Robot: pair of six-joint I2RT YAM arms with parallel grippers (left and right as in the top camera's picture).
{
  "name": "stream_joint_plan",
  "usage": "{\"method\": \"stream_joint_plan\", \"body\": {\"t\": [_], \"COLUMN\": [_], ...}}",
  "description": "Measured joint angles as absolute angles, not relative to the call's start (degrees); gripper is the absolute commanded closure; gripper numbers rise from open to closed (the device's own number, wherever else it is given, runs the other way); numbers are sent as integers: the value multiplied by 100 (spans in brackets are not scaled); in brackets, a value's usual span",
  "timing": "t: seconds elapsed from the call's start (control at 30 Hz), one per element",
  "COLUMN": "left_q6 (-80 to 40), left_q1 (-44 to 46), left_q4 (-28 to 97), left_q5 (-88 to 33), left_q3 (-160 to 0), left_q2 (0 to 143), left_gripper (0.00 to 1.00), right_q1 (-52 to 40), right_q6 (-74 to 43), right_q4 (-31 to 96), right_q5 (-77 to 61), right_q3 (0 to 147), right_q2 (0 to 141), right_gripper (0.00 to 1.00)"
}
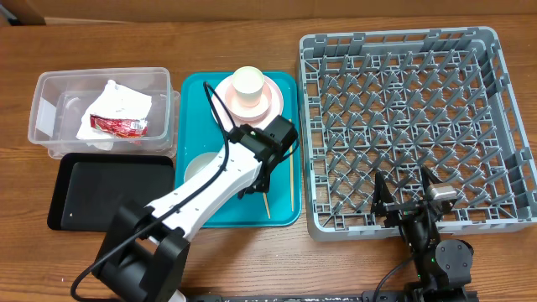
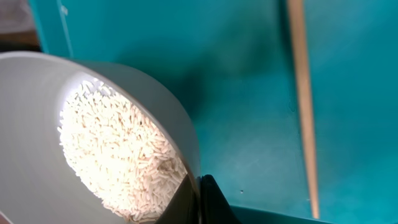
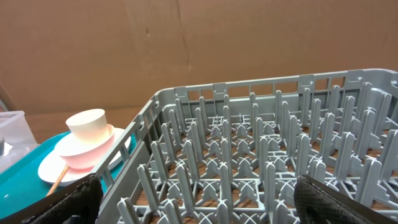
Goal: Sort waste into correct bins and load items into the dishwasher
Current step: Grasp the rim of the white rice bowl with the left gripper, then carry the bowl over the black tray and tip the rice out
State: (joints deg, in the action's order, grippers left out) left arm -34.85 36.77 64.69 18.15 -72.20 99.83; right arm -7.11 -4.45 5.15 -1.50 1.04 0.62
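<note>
where the left arm reaches onto the teal tray, the left end effector is closed on the rim of the grey-green bowl, with one finger inside the wall and one outside. the bowl is held up above the tray's near left part, mostly hidden under the arm in the overhead view. it holds a heap of white rice grains.

two wooden chopsticks lie flat on the tray's right side, just beside the bowl and apart from each other. at the tray's far end the cream cup stands in the pink bowl, which rests on the pale plate.

left of the tray, the clear tub holds the crumpled napkin and the red wrapper. the black tray lies on the table just nearer than the tub.

right of the teal tray stands the grey dish rack, with only its pegs showing inside. the right end effector hangs over the rack's near edge, well apart from the teal tray, with its fingers spread wide and nothing between them.
</note>
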Motion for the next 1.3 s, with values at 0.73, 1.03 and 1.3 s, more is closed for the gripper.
{"method": "stream_joint_plan", "body": {"t": [0.73,1.03,1.3], "left_q6": [-3459,-2182,-1286], "left_q1": [2458,-89,-2067], "left_q4": [6860,6840,6685], "left_q5": [1684,-803,-2722], "left_q3": [-7570,-7575,-7575], "left_q2": [8508,8431,8431], "left_gripper": [96,96,96], "right_q1": [-711,-711,-711], "right_q6": [-445,-447,-447], "right_q4": [513,515,513], "right_q5": [-150,-152,-150], "right_q3": [104,104,104], "right_q2": [62,62,62], "right_gripper": [0,0,0]}}
